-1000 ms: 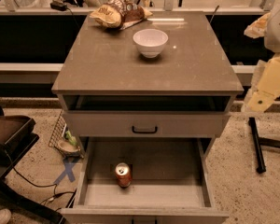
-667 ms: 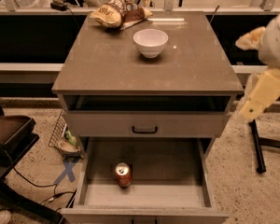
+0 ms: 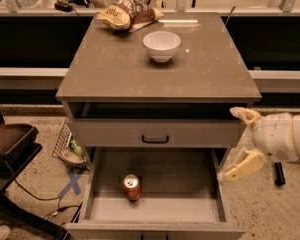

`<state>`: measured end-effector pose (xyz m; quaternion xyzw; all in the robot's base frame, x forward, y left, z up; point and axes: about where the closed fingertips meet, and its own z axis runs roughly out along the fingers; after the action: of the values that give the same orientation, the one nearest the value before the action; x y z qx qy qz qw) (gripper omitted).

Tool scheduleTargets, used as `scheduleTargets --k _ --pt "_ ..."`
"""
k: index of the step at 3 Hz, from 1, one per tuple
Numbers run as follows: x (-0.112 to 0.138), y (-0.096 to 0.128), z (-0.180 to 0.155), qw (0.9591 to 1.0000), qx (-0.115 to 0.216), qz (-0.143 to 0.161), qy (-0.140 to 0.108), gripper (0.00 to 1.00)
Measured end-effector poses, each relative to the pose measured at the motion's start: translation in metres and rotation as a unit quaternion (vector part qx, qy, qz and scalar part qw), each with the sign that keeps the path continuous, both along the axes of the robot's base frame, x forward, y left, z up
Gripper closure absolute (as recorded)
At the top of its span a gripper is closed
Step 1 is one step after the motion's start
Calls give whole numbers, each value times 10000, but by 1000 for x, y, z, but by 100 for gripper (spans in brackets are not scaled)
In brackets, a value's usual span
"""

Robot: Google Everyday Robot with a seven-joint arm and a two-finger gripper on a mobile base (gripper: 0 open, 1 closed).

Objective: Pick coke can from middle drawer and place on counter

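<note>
The coke can [image 3: 132, 186] stands upright on the floor of the pulled-out middle drawer [image 3: 182, 181], left of centre. The counter [image 3: 125, 71] forms the top of the cabinet above it. My gripper [image 3: 237, 141] is at the right of the cabinet, level with the closed drawer front, just outside the open drawer's right wall. Its two cream fingers are spread wide apart, one up [image 3: 245, 115] and one down [image 3: 243, 167], and hold nothing. It is to the right of the can and higher than it.
A white bowl [image 3: 161, 45] and snack bags [image 3: 126, 16] sit at the back of the counter. A drawer front with a black handle [image 3: 155, 139] is shut above the open drawer. A dark chair [image 3: 7, 144], cables and a wire rack [image 3: 65, 141] lie to the left.
My gripper has come down and to the left, from beside the counter's right edge to the level of the drawers. The can and the drawer have not moved.
</note>
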<state>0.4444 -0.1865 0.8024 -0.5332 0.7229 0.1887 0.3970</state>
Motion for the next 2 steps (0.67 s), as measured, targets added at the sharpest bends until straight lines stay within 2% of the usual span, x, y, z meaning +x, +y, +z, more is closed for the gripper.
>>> scheduleTargets --k 1,2 --pt "-5 6 -23 9919 1216 -49 -373 0" --pt "-10 -2 -33 9873 1434 4 -687 0"
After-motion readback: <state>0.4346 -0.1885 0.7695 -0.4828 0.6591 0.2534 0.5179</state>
